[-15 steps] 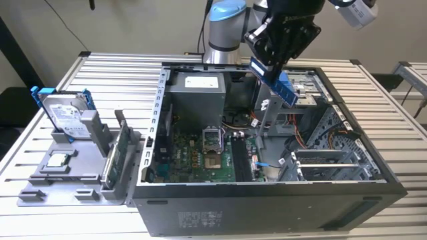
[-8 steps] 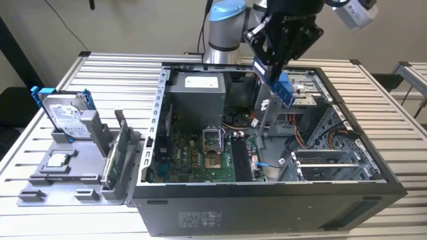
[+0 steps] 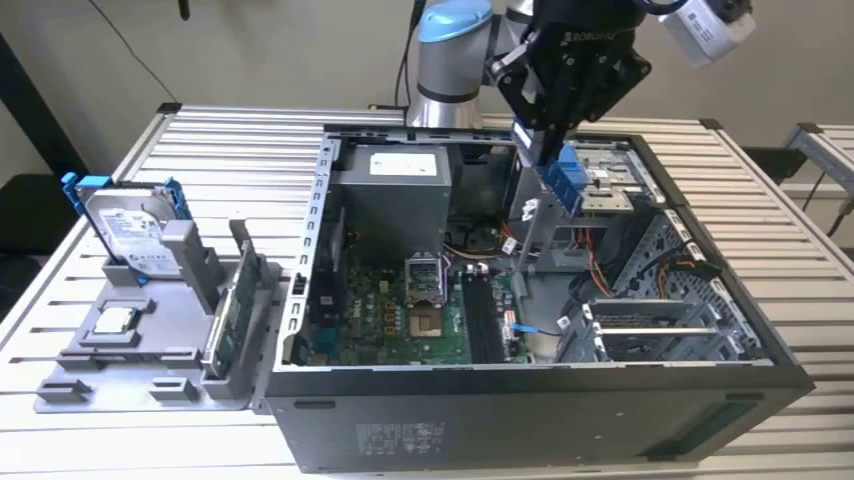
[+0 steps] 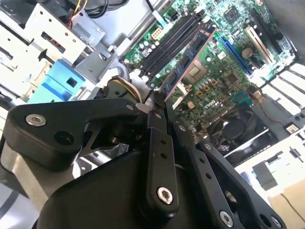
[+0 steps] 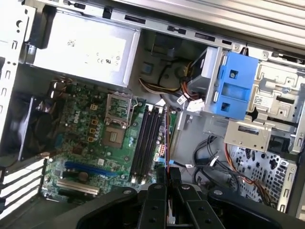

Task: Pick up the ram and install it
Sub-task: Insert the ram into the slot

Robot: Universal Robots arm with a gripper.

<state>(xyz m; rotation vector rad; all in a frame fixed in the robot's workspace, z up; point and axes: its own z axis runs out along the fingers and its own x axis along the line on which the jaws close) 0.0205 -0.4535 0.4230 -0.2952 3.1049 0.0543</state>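
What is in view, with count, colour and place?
table: one, silver, under everything
computer case: one, dark grey, open, on table
motherboard: one, green, inside case
power supply: one, grey, inside case
drive bracket: one, blue, inside case
tray: one, grey, exterior view's left of case
hard drive: one, silver, blue-framed, upright in tray
CPU chip: one, silver, on tray
ram: one, dark, over motherboard, in tool
arm: one, grey-blue, behind case
tool: one, black, shut on ram

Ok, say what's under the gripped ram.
Below the slim dark ram stick, held by the black gripper, lie the green motherboard and its black memory slots; the board directly behind the stick is hidden.
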